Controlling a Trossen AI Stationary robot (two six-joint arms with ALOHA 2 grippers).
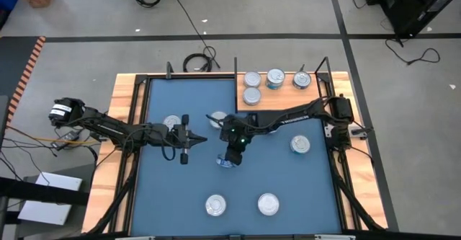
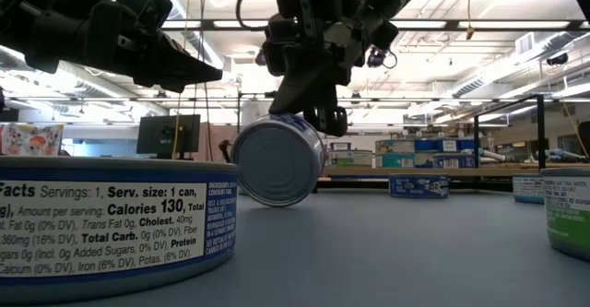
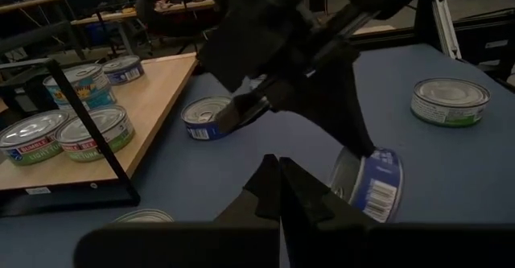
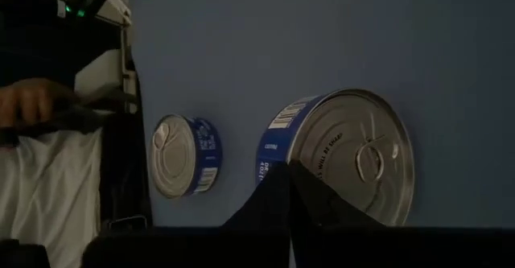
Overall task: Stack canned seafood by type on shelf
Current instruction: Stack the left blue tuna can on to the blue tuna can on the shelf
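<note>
High view: the right gripper is reaching out over the middle of the blue mat, with its closed fingers pressing on a tilted tin
Low view: the tilted tin is standing on its edge, its silver lid facing the camera, with the right gripper bearing down on its upper rim
Right wrist view: the clenched fingers are meeting at the rim of the tilted tin; whether they are pinching it I cannot tell
Left gripper: it is hovering over the mat just beside the right one, fingers shut on nothing
Shelf: the wooden board is lying at the far right corner of the mat, and it is carrying four tins, three in a row and one in front
Loose tins: two are lying near the front edge, one on the right side, and one beside the left arm
Near tin: it is sitting closest to the low camera, its nutrition label showing
</note>
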